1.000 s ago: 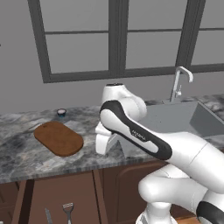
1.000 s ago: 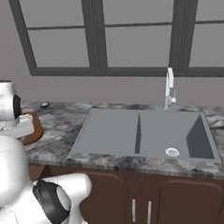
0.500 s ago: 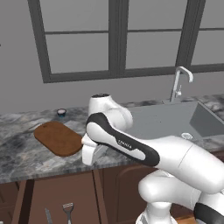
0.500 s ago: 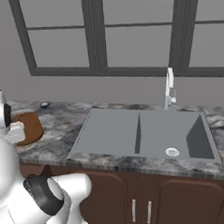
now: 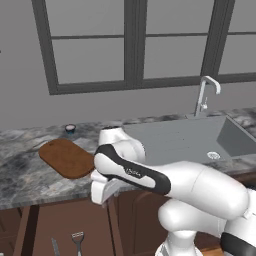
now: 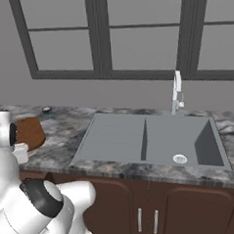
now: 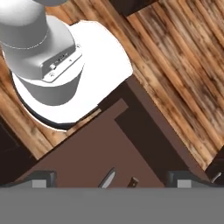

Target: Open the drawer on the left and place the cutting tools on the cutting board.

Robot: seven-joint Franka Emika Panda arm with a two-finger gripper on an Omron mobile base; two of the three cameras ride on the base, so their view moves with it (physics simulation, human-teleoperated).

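— Where have the cutting tools got to?

— Down in the drawer (image 5: 55, 227), which is pulled out below the counter (image 5: 30, 180). You can see the knife (image 5: 54, 246) and the peeler (image 5: 77, 240) lying side by side in it, close together. The cutting board (image 5: 67, 157) sits up on the counter, near the little cup (image 5: 70, 129), with nothing on it.

— And the gripper?

— The gripper (image 5: 104, 191) hangs just past the counter edge, pointing down over the drawer, to the right of the tools and well above them. From the hand view the fingers (image 7: 41, 178) are spread wide apart, nothing between them, and the tips of both tools show just below.

— So what could spoil it?

— I'd say the reach. The tools are slim and flat on the drawer floor, so a close that comes down a bit high would slide off them, and a bit low would jam the tips into the wood. They lie close enough that the fingers might catch both, or nudge one aside. The counter edge is also near the arm; lifting straight up carelessly could knock a tool against it.
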